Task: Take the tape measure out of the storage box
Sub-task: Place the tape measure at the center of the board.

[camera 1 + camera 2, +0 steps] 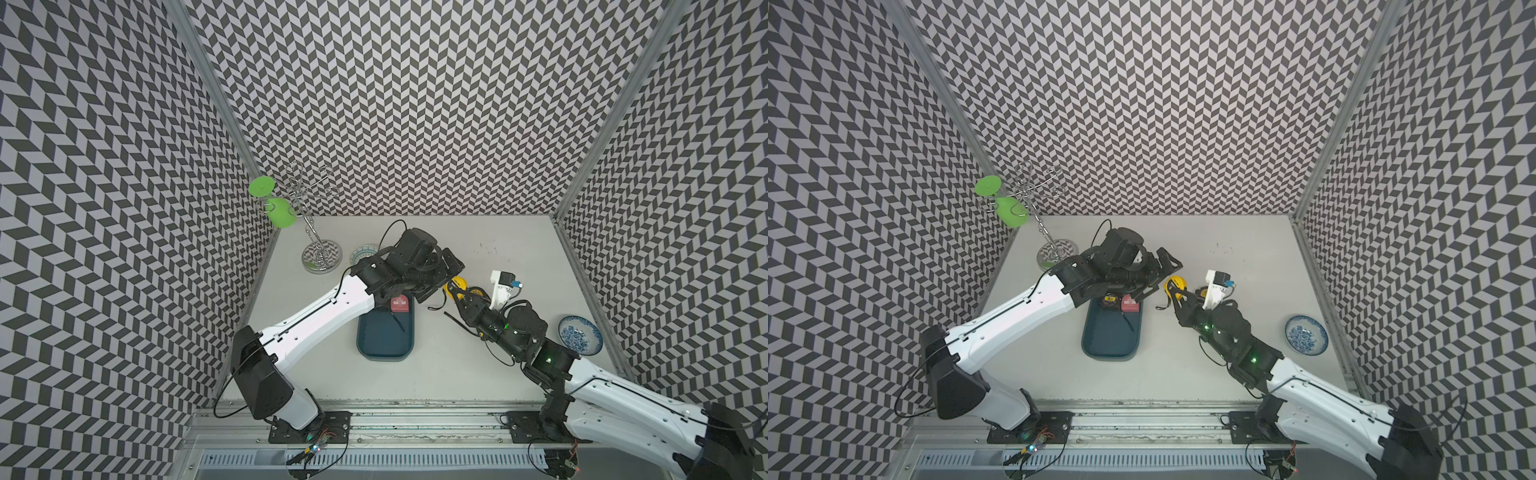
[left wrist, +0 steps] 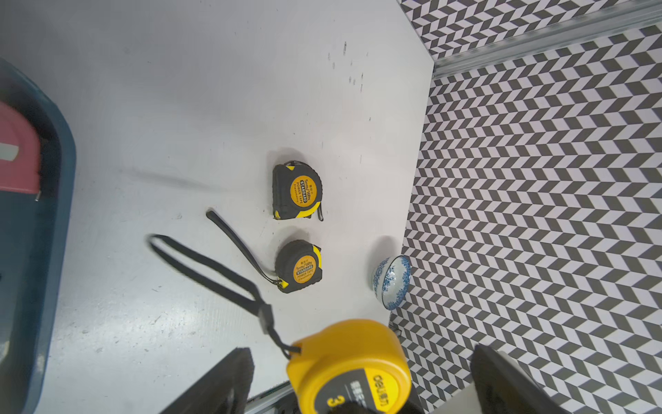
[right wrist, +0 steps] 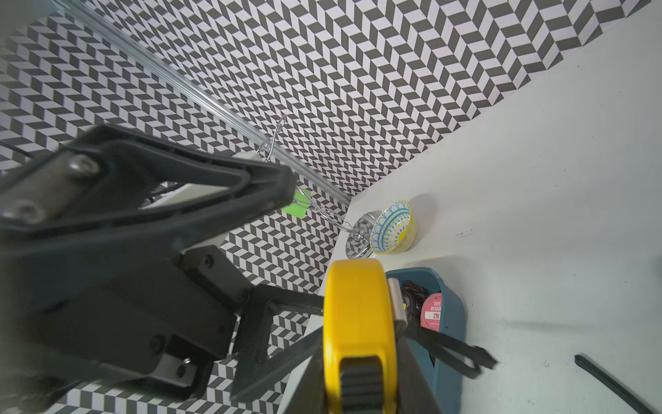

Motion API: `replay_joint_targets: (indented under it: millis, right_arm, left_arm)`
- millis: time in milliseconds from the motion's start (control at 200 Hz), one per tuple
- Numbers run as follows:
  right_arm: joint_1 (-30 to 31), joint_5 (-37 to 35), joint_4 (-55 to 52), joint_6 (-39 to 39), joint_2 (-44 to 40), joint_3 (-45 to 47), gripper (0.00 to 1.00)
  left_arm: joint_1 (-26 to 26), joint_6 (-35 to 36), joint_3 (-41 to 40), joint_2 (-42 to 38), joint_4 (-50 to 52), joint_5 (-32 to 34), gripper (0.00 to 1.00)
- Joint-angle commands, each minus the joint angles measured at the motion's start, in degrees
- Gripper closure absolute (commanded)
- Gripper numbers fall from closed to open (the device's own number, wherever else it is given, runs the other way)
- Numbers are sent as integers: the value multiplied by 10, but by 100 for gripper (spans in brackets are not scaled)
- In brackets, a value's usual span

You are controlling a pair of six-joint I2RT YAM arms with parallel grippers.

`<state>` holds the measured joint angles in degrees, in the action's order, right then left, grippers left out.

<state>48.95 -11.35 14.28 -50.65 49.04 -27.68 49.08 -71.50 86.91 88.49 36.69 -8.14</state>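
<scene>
Right hand clamps yellow tape measure over white table; left hand gapes; chevron walls.

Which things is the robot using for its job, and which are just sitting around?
Job things:
- storage box
- yellow tape measure, outside the box, gripped in the right gripper jaws
- left gripper, jaws open
- red tape measure, in the box
- black-and-yellow tape measures, on the table

Just lying about:
- blue-and-white bowl
- yellow patterned bowl
- metal stand

Yellow tape measure held aloft, strap dangling, just beside dark teal storage box
</scene>
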Motion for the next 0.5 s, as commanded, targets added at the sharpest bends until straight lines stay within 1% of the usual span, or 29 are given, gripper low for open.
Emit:
replay_joint_targets:
  millis: [0,105,240,496]
  right_arm:
    - [-3,52,-27,-22,-16,28,88]
    - [-3,110,-21,-44,-24,61,88]
    - [-3,159,-14,-70,-22,99,87]
    - [-4,213,11,-125,36,145,87]
  left_arm:
    - [-6,30,-10,-16,22,24,0]
    - [-11,41,-30,-27,24,33,0]
    - [-17,61,-54,-44,38,55,0]
    - [-34,99,-109,-90,73,98,0]
